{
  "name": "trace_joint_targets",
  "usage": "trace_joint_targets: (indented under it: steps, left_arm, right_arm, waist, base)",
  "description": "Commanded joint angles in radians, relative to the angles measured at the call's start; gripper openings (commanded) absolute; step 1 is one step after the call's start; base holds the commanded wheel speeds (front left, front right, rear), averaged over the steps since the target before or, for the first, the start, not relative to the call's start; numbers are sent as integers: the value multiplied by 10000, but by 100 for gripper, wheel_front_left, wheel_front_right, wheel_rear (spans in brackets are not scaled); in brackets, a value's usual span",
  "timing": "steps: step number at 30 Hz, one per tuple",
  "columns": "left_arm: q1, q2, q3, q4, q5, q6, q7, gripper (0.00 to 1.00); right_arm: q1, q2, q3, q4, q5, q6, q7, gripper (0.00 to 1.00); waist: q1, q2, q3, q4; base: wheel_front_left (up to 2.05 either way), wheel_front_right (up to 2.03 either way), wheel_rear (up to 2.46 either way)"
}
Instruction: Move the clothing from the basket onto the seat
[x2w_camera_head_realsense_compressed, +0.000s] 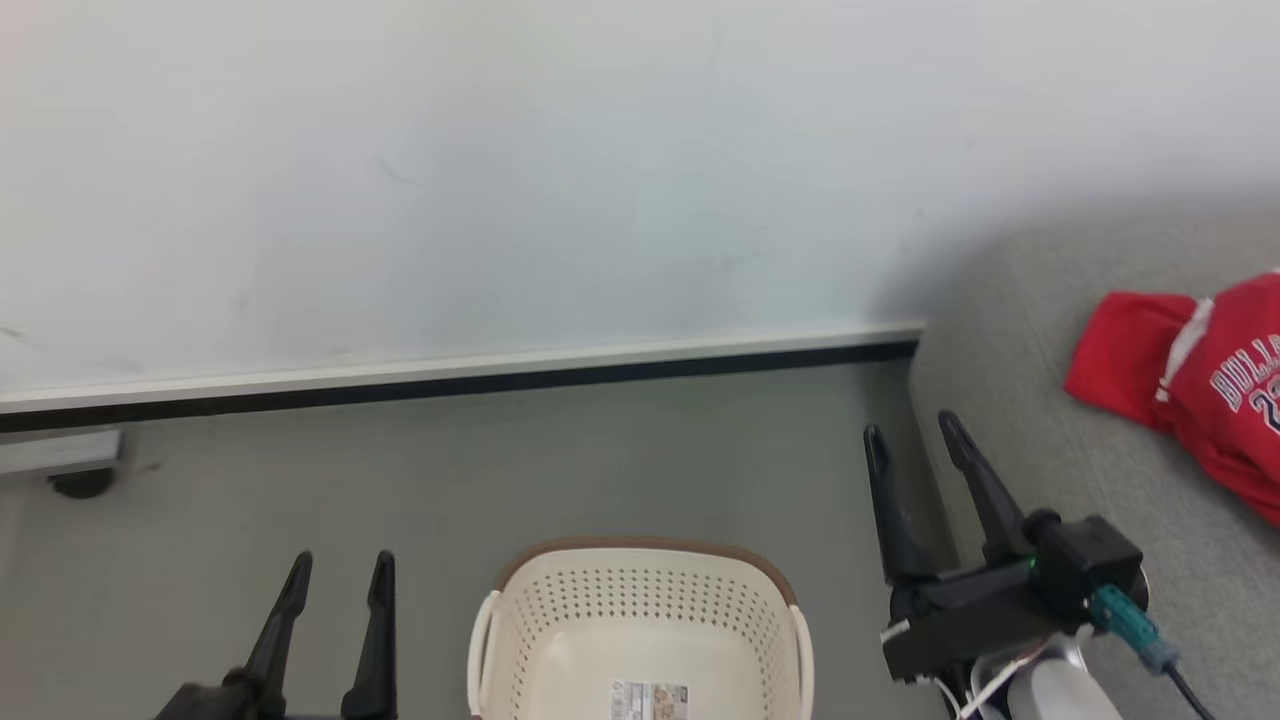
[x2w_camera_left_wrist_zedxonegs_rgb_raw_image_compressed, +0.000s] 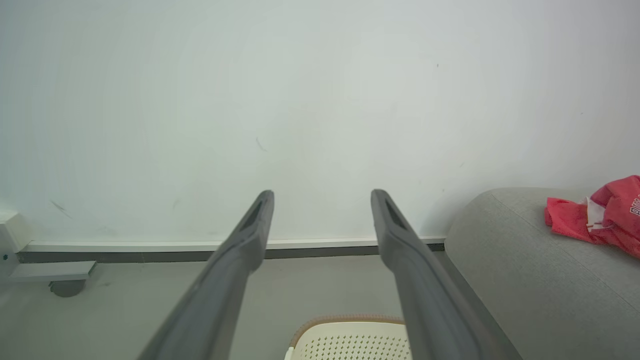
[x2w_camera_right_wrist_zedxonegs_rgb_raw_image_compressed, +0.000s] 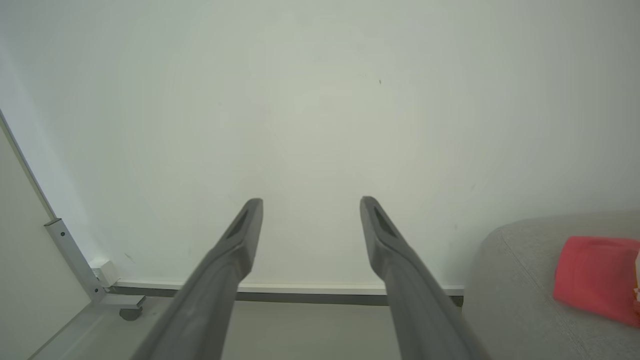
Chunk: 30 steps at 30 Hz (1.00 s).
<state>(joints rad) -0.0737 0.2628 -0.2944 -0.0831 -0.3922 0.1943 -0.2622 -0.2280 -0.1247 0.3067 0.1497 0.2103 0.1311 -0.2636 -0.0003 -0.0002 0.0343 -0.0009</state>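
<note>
Task seemingly done: red jersey on sofa seat, basket apparently empty. The left claw and right claw gape, holding nothing.

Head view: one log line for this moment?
basket: no clothing in visible part | clothing: on seat | left claw: open, empty | right claw: open, empty

Left hand low, spread, empty; right hand higher, spread, empty.
</note>
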Motion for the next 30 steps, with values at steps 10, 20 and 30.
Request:
trace_joint_targets:
  steps: [10,20,30]
  left_arm:
    - [1630,-482,1239,-337,788,-510,-43,100]
    - [1919,-802,1651,-24,1236,-1164,-44,100]
    - [1845,-1218,2074,178,1734,-1585,-44,100]
  right_arm:
    - [1764,149,-389,-569,-88,-6,-1,100]
    - [2013,52,-490,-707,11,-6,-1,100]
    - [2194,73,-536,-686,7,-6,-1,100]
  waist:
    - [3,2,-936,740]
    - [3,2,-943,552]
    - [3,2,-877,361]
  base:
    - [0,0,0]
    - [0,0,0]
    - [0,0,0]
